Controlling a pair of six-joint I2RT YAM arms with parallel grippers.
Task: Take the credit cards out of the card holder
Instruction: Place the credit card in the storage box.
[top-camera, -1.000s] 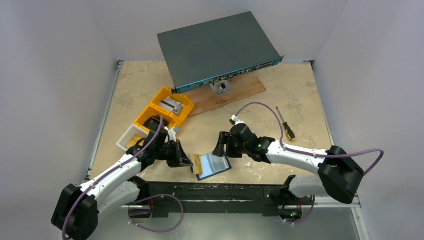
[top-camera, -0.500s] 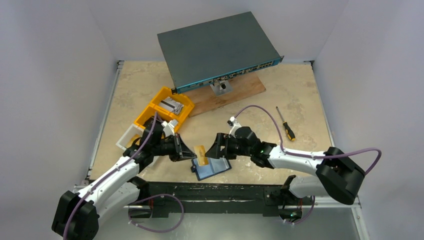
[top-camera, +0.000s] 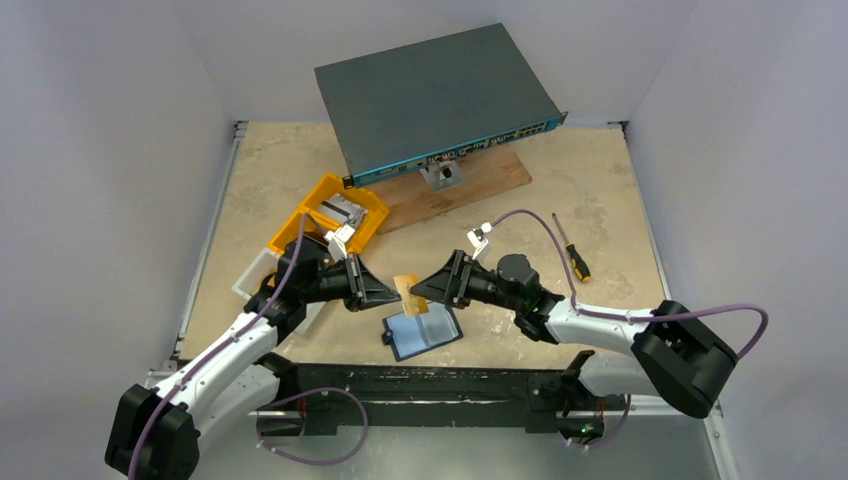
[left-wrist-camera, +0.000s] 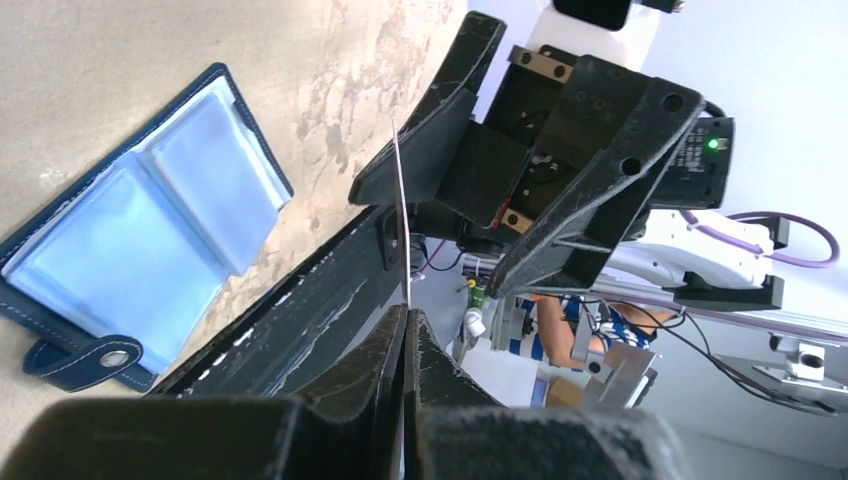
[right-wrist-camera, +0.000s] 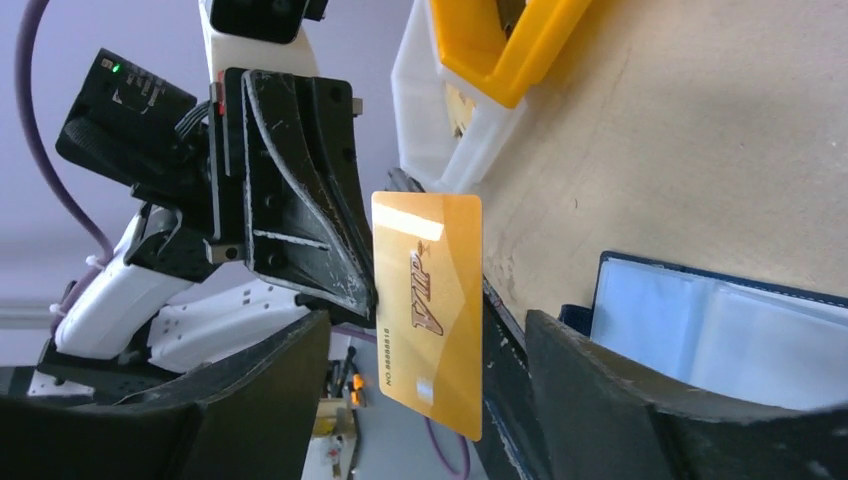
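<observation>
On my feed the left gripper (top-camera: 393, 297) is closed tight on one long edge of a credit card (right-wrist-camera: 428, 310), a gold-orange one with "VIP" lettering on the face. It holds the card in the air, clear of the table (top-camera: 600, 190), above the far edge of the card holder (top-camera: 425, 333).

The right gripper (top-camera: 424, 290) faces it head-on with its jaws spread wide, one finger on each side of the card's free edge. From the right wrist camera I see a gap on both sides, so it has nothing clamped. From the left wrist camera the card shows edge-on as a thin line, and its tip looks very near one right finger; I cannot tell whether they touch.

The card holder lies unfolded and flat on the table near the front edge, between the two arms. Its pale blue sleeves face up, and its tab and stud lie at one end. I cannot make out whether more cards sit in those sleeves.

Behind the left arm are the yellow bins (top-camera: 330, 215) and a white tray (top-camera: 252, 278). At the back a network switch (top-camera: 435, 95) rests tilted on a wooden board (top-camera: 480, 178) (neither arm is anywhere near it). A screwdriver (top-camera: 572, 250) lies to the right.
</observation>
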